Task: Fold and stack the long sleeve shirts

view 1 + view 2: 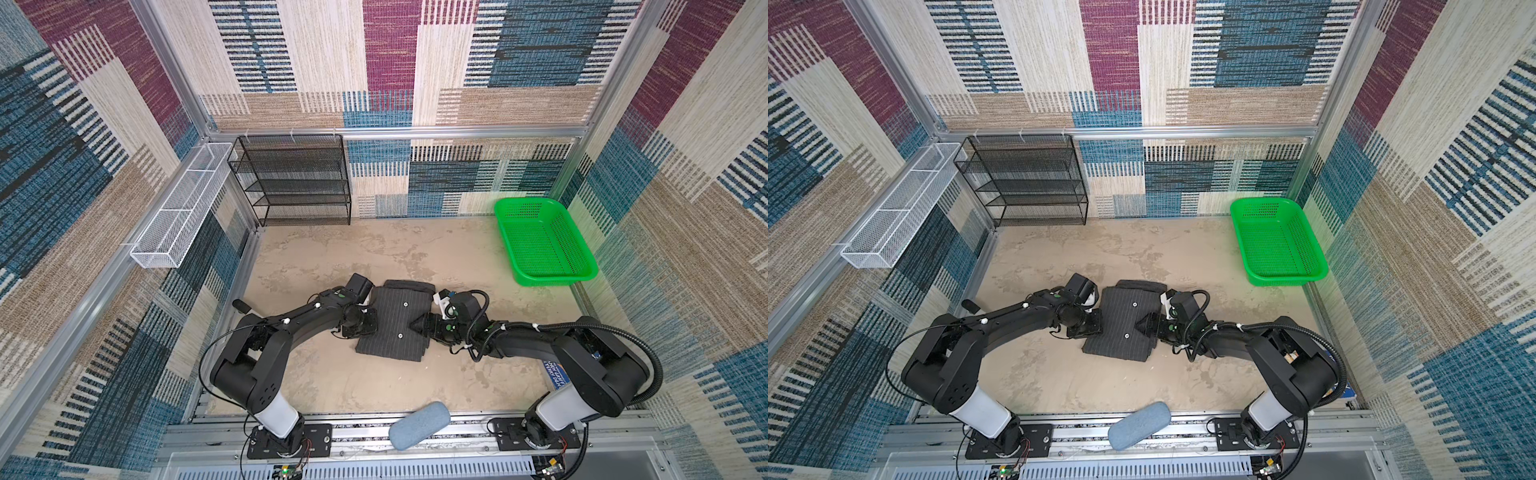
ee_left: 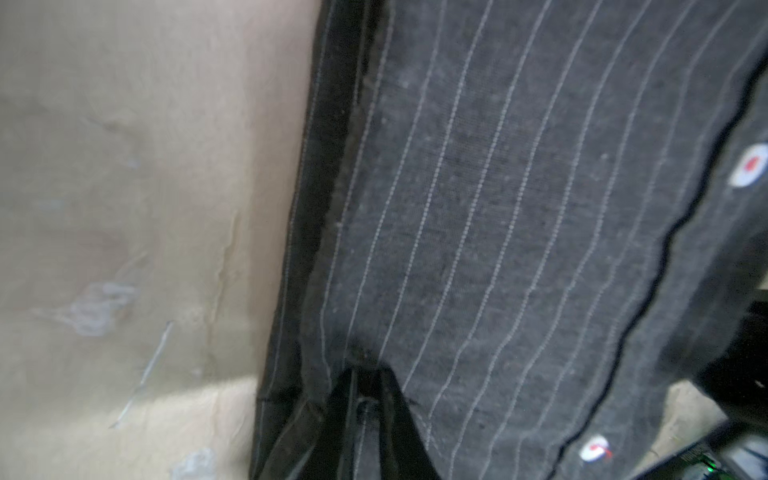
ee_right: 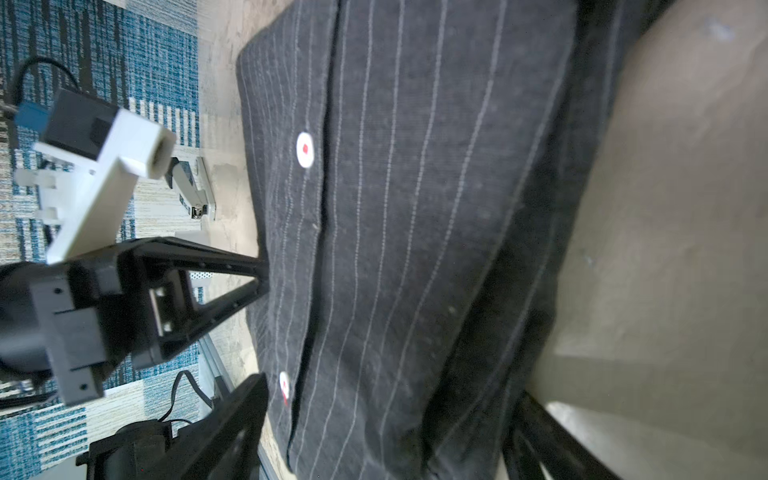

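Lying folded well apart from the green basket, the pinstriped shirt has the left gripper pinched on its far edge, the right gripper gaping astride its basket-side edge.

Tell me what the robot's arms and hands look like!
The left arm and right arm are chunky and black, each white near the base. Thin black cables loop along them; the right arm also has a ribbed hose. The left hand and right hand have slim black fingers tapering to points.
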Controlling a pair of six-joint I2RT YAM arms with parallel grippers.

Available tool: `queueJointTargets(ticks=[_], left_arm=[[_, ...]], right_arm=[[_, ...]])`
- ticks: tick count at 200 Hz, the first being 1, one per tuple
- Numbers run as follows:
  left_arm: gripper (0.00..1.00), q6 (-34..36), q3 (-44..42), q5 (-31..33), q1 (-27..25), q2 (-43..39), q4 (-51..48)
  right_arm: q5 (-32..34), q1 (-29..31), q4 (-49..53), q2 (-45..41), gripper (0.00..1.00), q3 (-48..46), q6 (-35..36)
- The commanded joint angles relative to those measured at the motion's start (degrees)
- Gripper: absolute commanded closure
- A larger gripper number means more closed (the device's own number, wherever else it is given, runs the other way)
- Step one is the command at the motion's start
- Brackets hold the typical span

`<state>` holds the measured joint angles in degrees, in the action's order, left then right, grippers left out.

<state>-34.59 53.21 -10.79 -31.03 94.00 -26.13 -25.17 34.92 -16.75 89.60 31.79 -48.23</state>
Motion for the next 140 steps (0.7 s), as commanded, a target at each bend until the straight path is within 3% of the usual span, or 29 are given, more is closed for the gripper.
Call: queueJointTargets(ticks=[1, 51, 72, 112, 140], left_arm=[[0.86, -2.4, -0.9, 2.2, -1.3, 0.9, 0.7], [0.89, -4.4, -1.8, 3.0, -2.4, 2.6, 2.2], [0.89, -4.7, -1.5, 3.1, -2.5, 2.6, 2.2], [0.89, -5.6, -1.4, 3.1, -2.8, 1.5, 1.9], [0.72, -6.1, 0.5, 3.0, -2.7, -1.9, 0.1]], right_arm=[[-1.8, 0.1, -3.5, 1.4, 0.13, -0.4, -1.6], [-4.6, 0.1, -10.1, 5.2, 0.16, 1.0, -1.9], [-5.5, -0.2, -11.7, 6.6, 0.22, 2.2, -1.8], [-5.4, -0.5, -7.4, 6.5, 0.57, 5.4, 1.3], [-2.2, -0.4, 3.7, 4.2, 0.76, 9.8, 7.1]])
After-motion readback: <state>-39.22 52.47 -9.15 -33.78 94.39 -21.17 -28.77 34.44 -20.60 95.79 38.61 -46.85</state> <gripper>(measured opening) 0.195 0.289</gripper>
